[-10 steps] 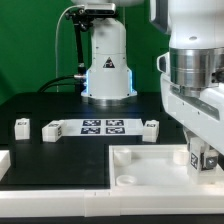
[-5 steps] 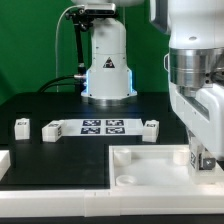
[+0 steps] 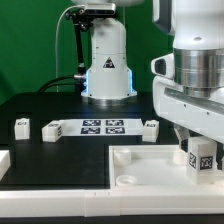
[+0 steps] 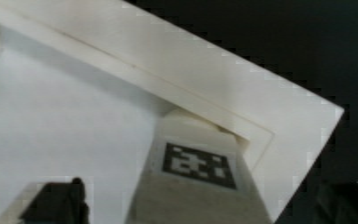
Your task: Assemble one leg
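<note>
A leg, a short white post with square tags, stands upright at the corner of the wide white panel on the exterior view's right. My gripper reaches down around it. In the wrist view the leg rises between my dark fingers, with a strip of the panel showing between the finger and the leg. The jaws look open around the leg. Three more legs lie on the black table: two on the exterior view's left and one behind the panel.
The marker board lies flat between the loose legs. The robot's base stands at the back. A white part shows at the exterior view's left edge. A round hole sits in the panel's near corner.
My wrist has turned about its vertical axis over the leg; the hand now faces the exterior camera broadside and two tagged faces of the leg show. The leg stays at the panel's corner.
</note>
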Controlling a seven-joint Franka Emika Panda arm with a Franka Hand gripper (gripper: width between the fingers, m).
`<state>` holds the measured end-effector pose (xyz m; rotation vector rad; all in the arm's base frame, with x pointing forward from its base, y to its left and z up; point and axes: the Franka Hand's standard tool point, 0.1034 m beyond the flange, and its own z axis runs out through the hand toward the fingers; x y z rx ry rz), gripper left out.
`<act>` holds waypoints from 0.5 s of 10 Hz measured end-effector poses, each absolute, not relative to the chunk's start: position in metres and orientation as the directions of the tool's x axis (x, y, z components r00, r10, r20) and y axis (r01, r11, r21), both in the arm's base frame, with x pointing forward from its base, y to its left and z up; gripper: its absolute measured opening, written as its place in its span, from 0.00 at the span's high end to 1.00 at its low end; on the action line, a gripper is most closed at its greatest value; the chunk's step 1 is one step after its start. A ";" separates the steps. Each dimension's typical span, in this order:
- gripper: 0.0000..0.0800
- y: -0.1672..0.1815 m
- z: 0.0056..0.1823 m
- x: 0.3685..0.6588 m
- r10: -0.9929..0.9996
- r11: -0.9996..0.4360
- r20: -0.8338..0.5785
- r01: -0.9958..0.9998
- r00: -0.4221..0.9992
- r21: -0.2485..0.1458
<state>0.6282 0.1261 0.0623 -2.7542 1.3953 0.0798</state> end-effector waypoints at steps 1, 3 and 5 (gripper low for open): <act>0.19 0.127 0.062 0.628 -0.700 -0.712 -0.062 -0.702 0.712 -0.030; 0.19 0.123 0.063 0.629 -0.534 -0.843 -0.062 -0.537 0.843 -0.039; 0.19 0.119 0.063 0.630 -0.375 -0.925 -0.056 -0.378 0.925 -0.048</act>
